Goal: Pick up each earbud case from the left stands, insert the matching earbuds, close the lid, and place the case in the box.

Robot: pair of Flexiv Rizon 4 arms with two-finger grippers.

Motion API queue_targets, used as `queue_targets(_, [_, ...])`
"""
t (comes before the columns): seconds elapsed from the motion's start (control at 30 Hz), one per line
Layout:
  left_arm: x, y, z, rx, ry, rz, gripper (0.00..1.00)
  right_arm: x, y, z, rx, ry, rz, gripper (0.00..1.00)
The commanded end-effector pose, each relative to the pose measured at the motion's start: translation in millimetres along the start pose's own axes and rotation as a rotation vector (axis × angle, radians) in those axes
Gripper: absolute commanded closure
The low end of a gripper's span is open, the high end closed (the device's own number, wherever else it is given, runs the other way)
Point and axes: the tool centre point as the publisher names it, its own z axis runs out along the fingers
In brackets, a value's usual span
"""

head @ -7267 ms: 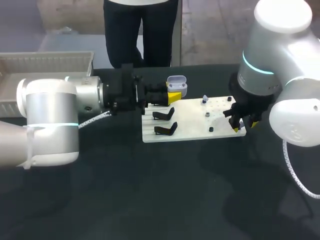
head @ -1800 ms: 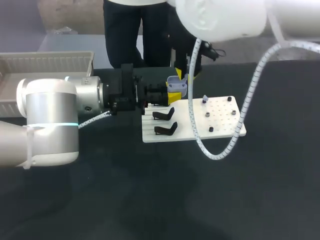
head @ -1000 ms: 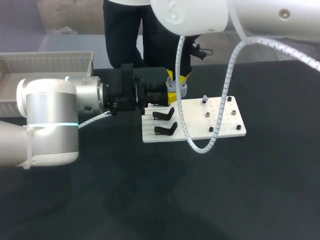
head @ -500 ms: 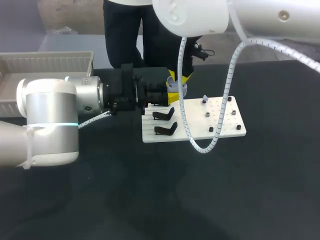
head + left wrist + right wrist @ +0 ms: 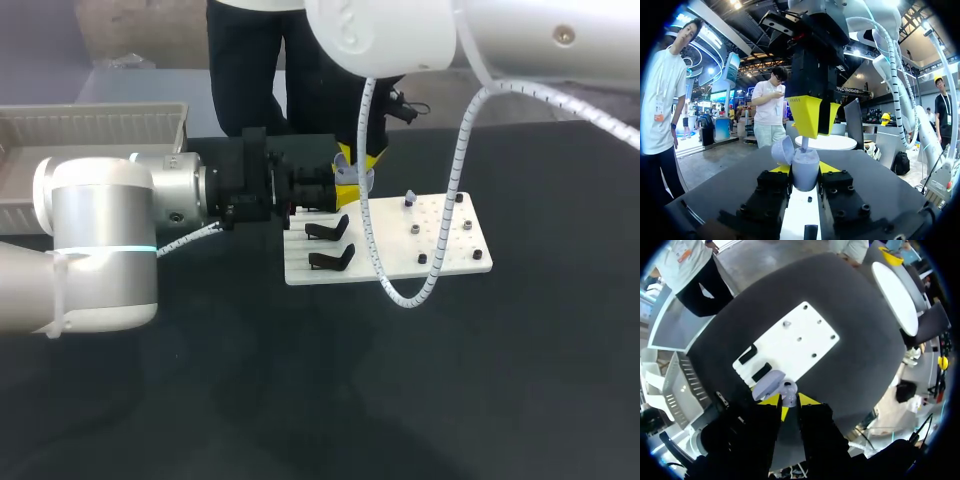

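Box (image 5: 95, 122) of white plastic stands at the desk's far left corner; only part of its inside is in view and no contents can be made out. Left arm (image 5: 100, 245) comes in from the left edge and lies level over the desk. The left gripper (image 5: 805, 169) is clamped on the lavender earbud case (image 5: 805, 172), one yellow tip against each side. The case is held upright in the air above the far left corner of the white board (image 5: 450, 240), clear of its surface. The lid (image 5: 782, 150) is open and tilted back to one side. The right gripper (image 5: 815, 132) hangs directly over the case, fingers pointing down, pinched on an earbud (image 5: 804, 143) whose lower end sits in the case's opening. Two black stands (image 5: 328, 231) lie on the left part of the board, one behind the other. A second earbud (image 5: 409, 199) stands near the board's far edge, among small dark pegs (image 5: 422, 259) on the right part. Right arm (image 5: 520, 40) enters from the desk's far right corner and reaches past the middle.
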Motion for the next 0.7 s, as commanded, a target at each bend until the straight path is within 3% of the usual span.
queue_targets(0.03, [1.5, -1.3, 0.5, -0.007, -0.007, 0.005, 1.00, -0.9, 1.8, 0.4, 0.002, 0.004, 0.000, 1.00])
queue_targets(0.7, [1.5, -1.3, 0.5, -0.007, -0.007, 0.005, 1.00, -3.8, 5.0, 1.4, 0.004, 0.008, -0.011, 1.00])
